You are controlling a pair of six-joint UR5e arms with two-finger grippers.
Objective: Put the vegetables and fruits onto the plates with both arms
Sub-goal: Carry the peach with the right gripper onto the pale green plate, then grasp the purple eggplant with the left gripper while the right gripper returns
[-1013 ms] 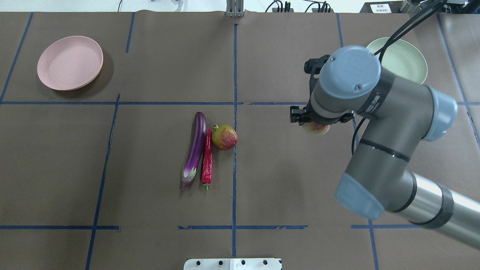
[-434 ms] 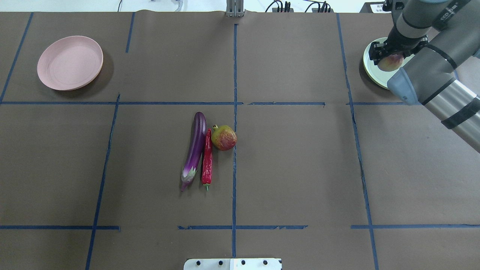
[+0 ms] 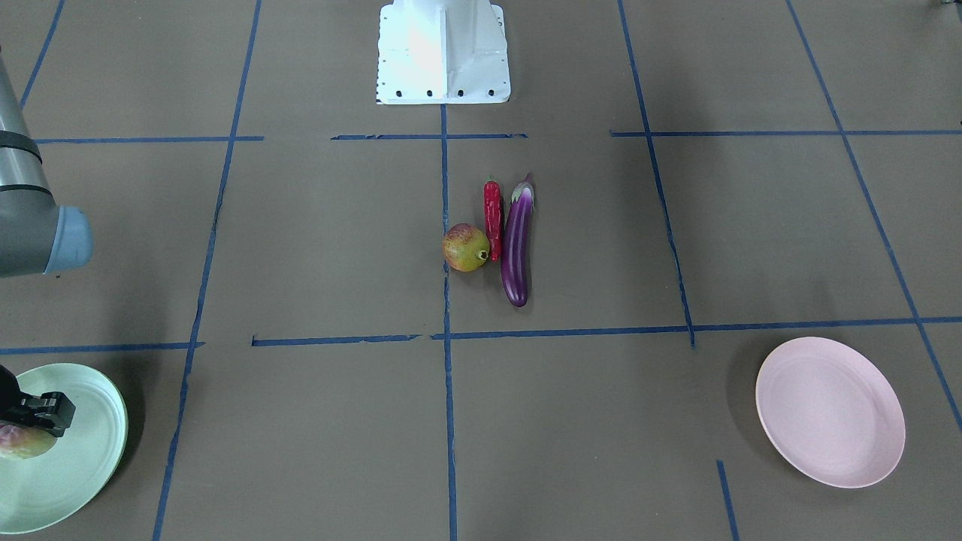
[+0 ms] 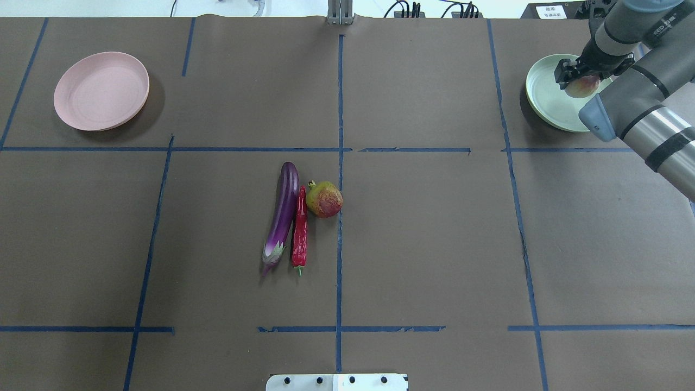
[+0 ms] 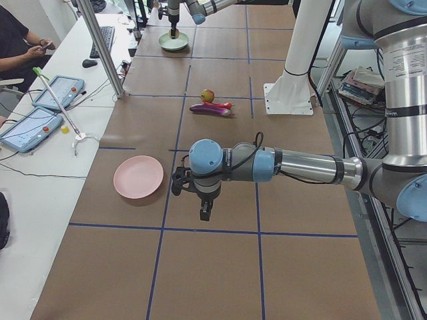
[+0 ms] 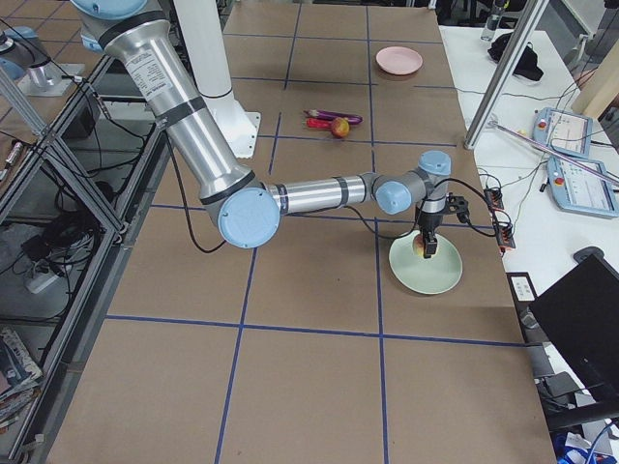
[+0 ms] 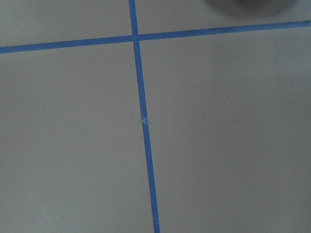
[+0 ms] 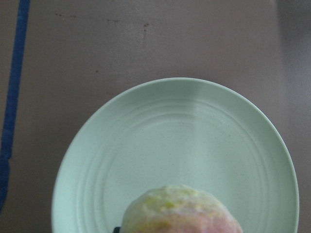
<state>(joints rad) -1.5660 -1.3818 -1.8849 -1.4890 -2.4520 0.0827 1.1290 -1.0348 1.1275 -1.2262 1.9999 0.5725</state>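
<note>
Brown paper counter (image 4: 434, 244), gridded with blue tape lines (image 4: 339, 163), white base block (image 3: 443, 52) at the robot's edge.

Clamps the pale green-pink fruit (image 4: 583, 87) between the right fingers (image 4: 566, 73), clenched on either side of it, over the mint plate (image 4: 543, 103) in the far right corner. From the right wrist camera: fruit low in view, the plate's bowl spread out beneath. Cannot tell whether touching the plate or just clear of it.

Differs from a second ago: then carrying the same fruit above the middle of the counter's right half, wrist covering part of the plate. At 0.4 s ago, over the plate's left rim. Now further in, toward the plate's middle, the left rim uncovered.

Left fingers (image 5: 204, 212) pointing down above the counter near the pink plate (image 4: 101, 91), seen only from the left-end camera. Cannot tell whether released or clenched. Left wrist camera: a tape crossing on the counter.

Unmoved since both earlier pictures:
- Eggplant (image 4: 282, 217) lying mid-counter, stem cap toward the robot.
- Chili pepper (image 4: 299, 231) lying just alongside the eggplant's right flank.
- Pomegranate-like fruit (image 4: 324, 199) against the chili's far end, crown toward the chili.
- All three well apart from both plates.
- Pink plate in the far left corner, same spot.
</note>
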